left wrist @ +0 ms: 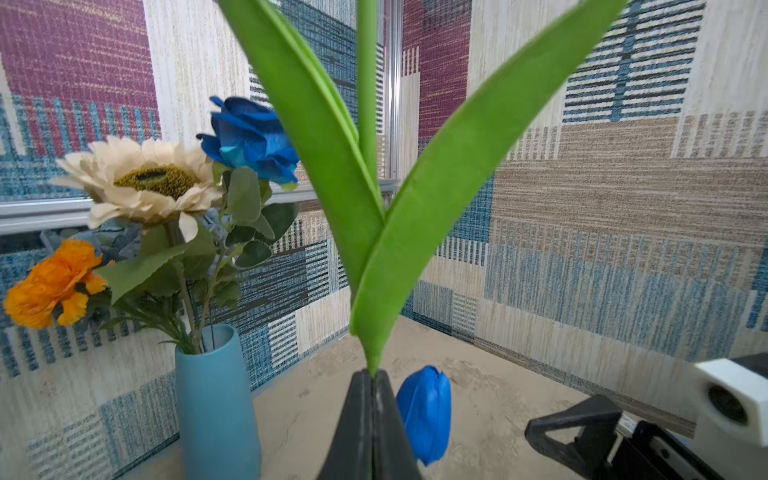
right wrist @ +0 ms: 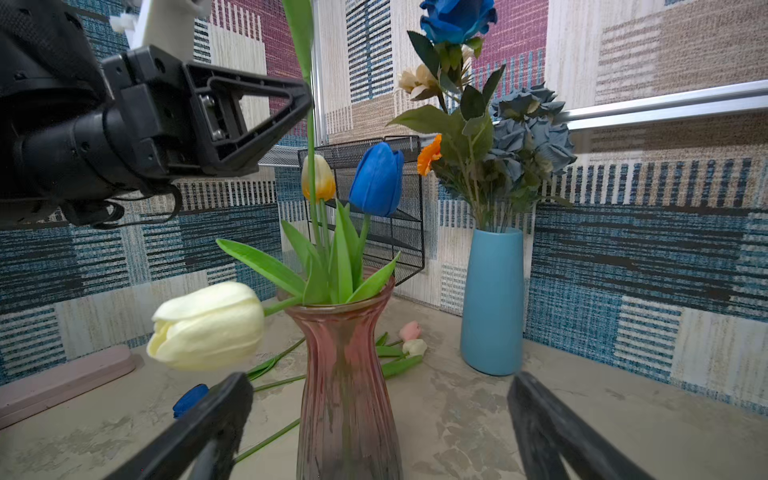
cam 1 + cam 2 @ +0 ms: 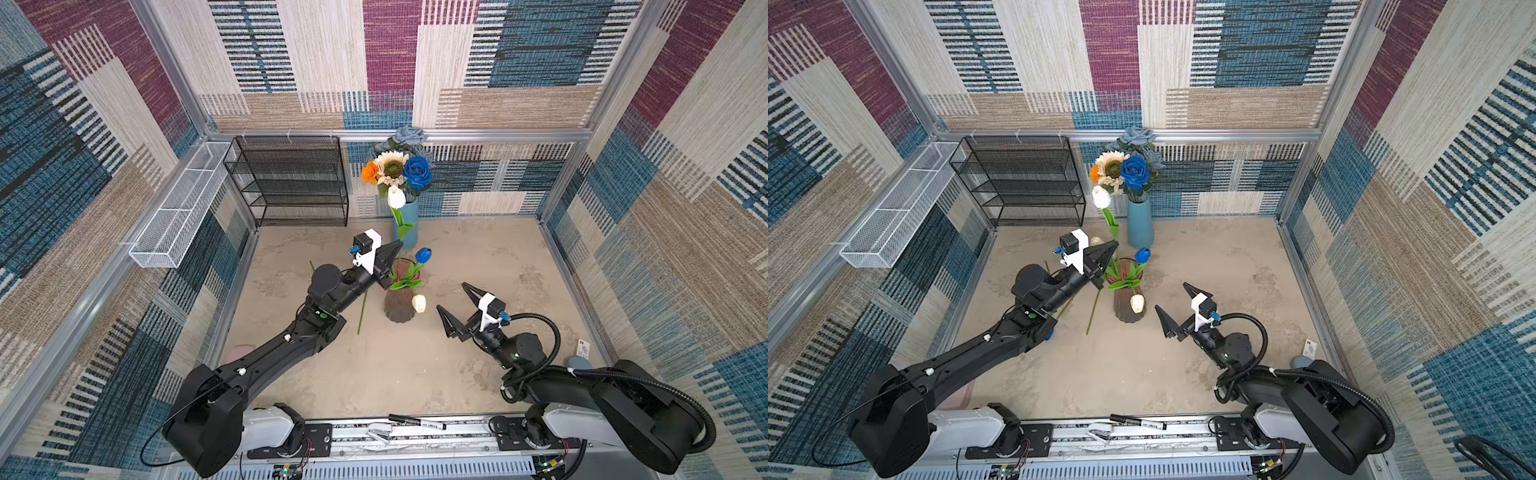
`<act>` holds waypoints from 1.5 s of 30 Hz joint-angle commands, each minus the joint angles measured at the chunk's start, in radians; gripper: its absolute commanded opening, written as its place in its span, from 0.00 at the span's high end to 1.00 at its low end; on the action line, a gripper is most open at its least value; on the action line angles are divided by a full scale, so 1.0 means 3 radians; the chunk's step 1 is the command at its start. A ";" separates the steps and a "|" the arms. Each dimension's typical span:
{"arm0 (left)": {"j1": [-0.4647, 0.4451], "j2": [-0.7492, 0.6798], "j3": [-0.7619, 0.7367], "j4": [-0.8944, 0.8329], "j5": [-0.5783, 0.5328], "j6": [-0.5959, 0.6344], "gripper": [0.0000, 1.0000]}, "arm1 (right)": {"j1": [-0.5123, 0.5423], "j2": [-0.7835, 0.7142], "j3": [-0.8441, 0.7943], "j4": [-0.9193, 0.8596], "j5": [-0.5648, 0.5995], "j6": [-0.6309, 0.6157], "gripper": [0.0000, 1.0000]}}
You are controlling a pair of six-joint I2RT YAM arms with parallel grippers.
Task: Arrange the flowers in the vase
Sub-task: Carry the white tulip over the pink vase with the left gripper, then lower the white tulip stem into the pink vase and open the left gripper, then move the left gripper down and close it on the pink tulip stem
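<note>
Showing the insertion step: the left gripper (image 3: 395,249), jaws pressed together on the thin green stem of a white tulip (image 3: 396,197), held the flower upright over the mouth of the vase (image 3: 398,311), probably so that the stem could drop straight through the narrow neck. Whether its foot had already entered could not be told. In the left wrist view the grip lay just under the fork of two long, smooth, blade-shaped leaves, a bare and rigid stretch that suited a pinch. The vase was ribbed, pink-tinted glass, waisted below a flared rim. It already contained a blue tulip (image 3: 423,254) standing tall, a yellow tulip (image 2: 318,176), and a cream tulip (image 3: 419,303) that drooped over the rim, its soft matte bloom hanging beside the wall. The right gripper (image 3: 451,296), jaws wide apart and empty, waited at four o'clock of the vase, near enough, it seemed, to steady the glass or a stem. More flowers remained on the sandy, mottled table: a loose stem (image 3: 362,313) at nine o'clock and a pink tulip (image 2: 410,330) lying behind the vase. At twelve o'clock stood a smooth, tapered blue vase (image 3: 410,222) with a sunflower (image 3: 390,166), a blue rose (image 3: 417,172) and an orange marigold (image 3: 370,172); a black mesh rack (image 3: 291,183) stood at eleven.
</note>
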 commanded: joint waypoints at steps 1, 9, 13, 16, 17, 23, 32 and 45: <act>0.0002 -0.0062 -0.0139 0.0161 -0.0164 -0.0035 1.00 | -0.0001 -0.0002 0.0002 0.0115 0.0019 -0.0012 0.00; 0.0002 -0.0098 -0.0307 0.0016 -0.0183 -0.0140 1.00 | 0.0003 0.0032 0.0013 0.0118 0.0009 -0.0004 0.00; 0.0002 -0.0128 -0.0407 0.0000 -0.0217 -0.0141 0.98 | 0.0000 0.0015 0.0008 0.0115 0.0024 -0.0014 0.00; 0.0002 -0.0187 -0.0331 -0.0294 -0.0170 -0.0035 0.83 | 0.0001 0.0024 0.0010 0.0115 0.0021 -0.0015 0.00; 0.0002 -0.0223 -0.0288 -0.0462 -0.0196 0.0013 0.79 | 0.0001 0.0029 0.0008 0.0116 0.0022 -0.0017 0.00; 0.0000 -0.0456 0.0175 -0.1840 -0.0124 0.0447 0.56 | 0.0002 0.0047 0.0013 0.0124 0.0019 -0.0017 0.00; 0.0011 -0.0543 0.0778 -0.3136 -0.0510 0.0732 0.50 | 0.0004 0.0100 0.0023 0.0137 -0.0004 0.0004 0.00; 0.1238 -0.0166 0.0874 -0.3829 -0.1561 -0.0615 0.29 | -0.0001 0.0061 0.0008 0.0155 0.0014 0.0014 0.00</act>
